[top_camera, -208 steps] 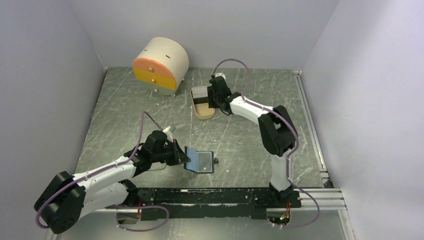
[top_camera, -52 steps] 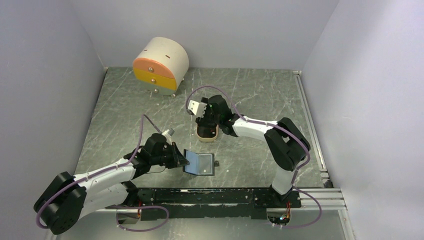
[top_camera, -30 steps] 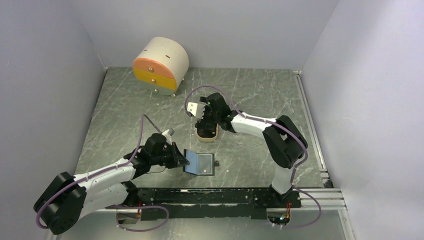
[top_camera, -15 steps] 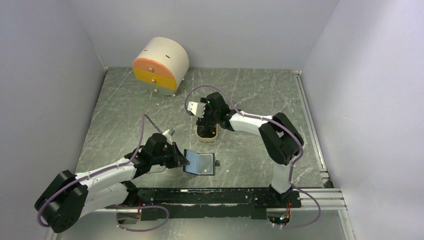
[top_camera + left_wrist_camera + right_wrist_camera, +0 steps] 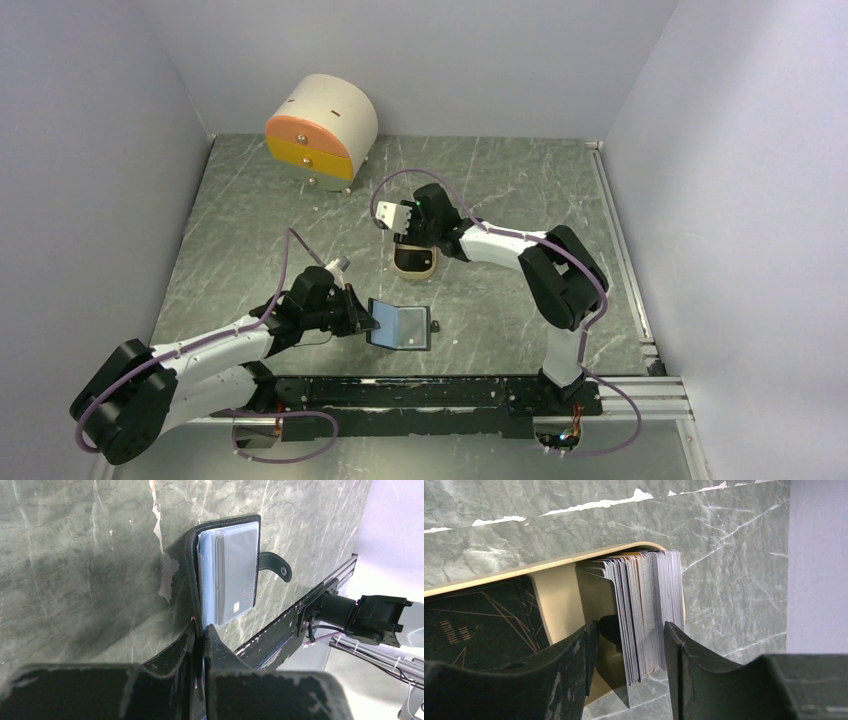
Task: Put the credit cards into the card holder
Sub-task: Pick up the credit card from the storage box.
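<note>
Green marbled table (image 5: pixel 250 220): right gripper (image 5: pixel 631 630), wide a second ago, now narrows astride thin grey-white credit cards (image 5: pixel 644 615) standing in tan oval tray (image 5: pixel 574 562) mid-table, not yet clamped; left gripper (image 5: pixel 202 630) stays clenched on open black, blue-lined card holder (image 5: pixel 235 575) by the near edge, so a pick looks imminent.

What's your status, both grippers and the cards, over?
Left gripper shut on edge of card holder, holder open. Right gripper open, astride the credit cards standing in tan tray, no pinch yet. Path between looks clear.

green marble table (image 5: pixel 500 180); drawer box (image 5: pixel 320 128), tan tray (image 5: pixel 414 271), card holder (image 5: pixel 402 326) on it
</note>
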You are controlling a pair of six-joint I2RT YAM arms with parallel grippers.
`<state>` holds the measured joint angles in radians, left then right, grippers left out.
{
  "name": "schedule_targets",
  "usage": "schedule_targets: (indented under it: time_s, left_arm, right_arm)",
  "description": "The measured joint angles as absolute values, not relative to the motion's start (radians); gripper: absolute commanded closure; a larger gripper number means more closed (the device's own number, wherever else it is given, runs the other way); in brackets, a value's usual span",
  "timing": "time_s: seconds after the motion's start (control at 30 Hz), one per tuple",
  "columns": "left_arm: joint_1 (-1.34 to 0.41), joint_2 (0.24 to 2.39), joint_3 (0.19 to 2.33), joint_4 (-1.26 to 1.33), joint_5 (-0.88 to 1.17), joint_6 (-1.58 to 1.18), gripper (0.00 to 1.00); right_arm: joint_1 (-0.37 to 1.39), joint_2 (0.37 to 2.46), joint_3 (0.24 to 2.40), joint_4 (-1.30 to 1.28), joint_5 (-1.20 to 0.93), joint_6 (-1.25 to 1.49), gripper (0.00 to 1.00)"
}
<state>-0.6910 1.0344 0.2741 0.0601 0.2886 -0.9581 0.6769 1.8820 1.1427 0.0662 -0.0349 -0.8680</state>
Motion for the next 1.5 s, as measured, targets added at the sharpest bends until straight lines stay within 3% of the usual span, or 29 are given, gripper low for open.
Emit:
schedule_targets:
  time_s: [0.43,0.9,1.07,1.3,1.5]
  left_arm:
    - [-0.691,1.034,0.274,0.063,0.291,-0.958,0.91]
    - [-0.691,1.034,0.274,0.068,0.293,-0.958,0.91]
    - [-0.691,1.035,0.274,0.078,0.293,-0.958,0.91]
    - [-0.691,1.037,0.274,0.078,0.293,-0.958,0.91]
    - [-0.691,1.048,0.276,0.077,0.293,-0.958,0.91]
  right_arm:
    - [0.674,1.88,1.157,0.041,-0.043,-0.868,0.68]
    - [0.672,1.847,1.163,0.022,-0.044,-0.869,0.62]
    - [0.665,1.846,1.175,0.023,-0.044,-0.872,0.78]
    - [0.662,1.842,1.185,0.009,-0.059,-0.876,0.93]
    - [0.66,1.824,1.193,-0.052,-0.102,-0.868,1.0]
